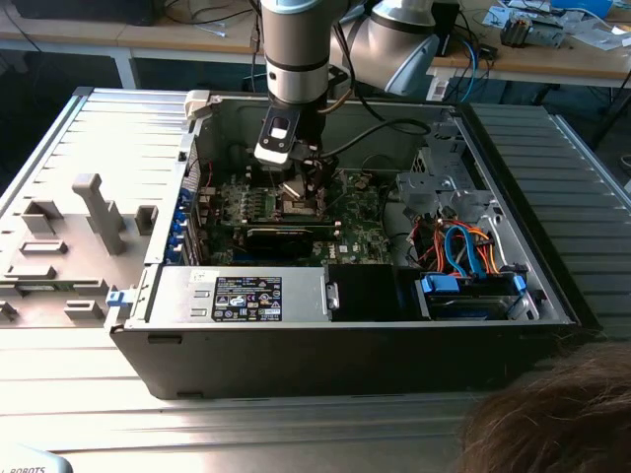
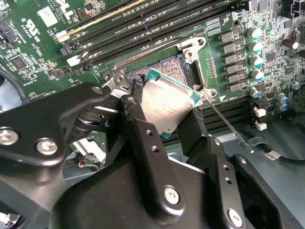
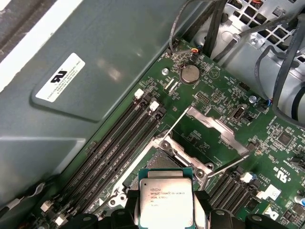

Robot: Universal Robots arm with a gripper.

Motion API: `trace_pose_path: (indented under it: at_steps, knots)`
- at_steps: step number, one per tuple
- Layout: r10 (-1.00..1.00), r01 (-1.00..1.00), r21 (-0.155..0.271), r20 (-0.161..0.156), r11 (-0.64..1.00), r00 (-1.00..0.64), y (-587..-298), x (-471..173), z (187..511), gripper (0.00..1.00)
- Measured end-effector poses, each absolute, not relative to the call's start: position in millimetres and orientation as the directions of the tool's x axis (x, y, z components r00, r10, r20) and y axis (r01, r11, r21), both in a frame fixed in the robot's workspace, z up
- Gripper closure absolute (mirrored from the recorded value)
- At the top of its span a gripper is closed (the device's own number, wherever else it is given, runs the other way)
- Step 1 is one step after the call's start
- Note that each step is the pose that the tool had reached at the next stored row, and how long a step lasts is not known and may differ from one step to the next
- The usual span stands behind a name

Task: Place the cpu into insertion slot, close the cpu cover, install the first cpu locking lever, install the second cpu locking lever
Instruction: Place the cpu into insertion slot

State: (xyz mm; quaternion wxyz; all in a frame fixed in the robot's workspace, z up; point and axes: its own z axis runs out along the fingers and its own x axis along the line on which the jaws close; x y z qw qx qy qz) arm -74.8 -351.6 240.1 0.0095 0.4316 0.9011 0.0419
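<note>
Just over the insertion slot (image 3: 159, 164), the gripper (image 2: 164, 113) clamps the tilted cpu (image 2: 169, 100), which hides part of the socket.

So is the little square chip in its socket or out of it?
Out. The gripper grips the cpu by its edges, tilted, over the insertion slot, whose dark centre shows bare behind it.

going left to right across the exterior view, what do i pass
grey jig → claw holding the cpu → blue cables
</note>
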Motion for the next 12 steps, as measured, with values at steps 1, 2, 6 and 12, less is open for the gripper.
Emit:
trace_pose_path:
  at_steps: [1, 2, 6, 12]
  knots:
    - [0.779, 0.778, 0.084, 0.019, 0.623, -0.626, -351.6, -74.8, 240.1, 0.46]
    - [0.78, 0.779, 0.084, 0.019, 0.622, -0.625, -351.6, -74.8, 240.0, 0.46]
    - [0.784, 0.782, 0.084, 0.019, 0.617, -0.62, -351.6, -74.8, 239.8, 0.46]
    - [0.796, 0.794, 0.084, 0.019, 0.602, -0.605, -351.6, -74.8, 239.3, 0.46]
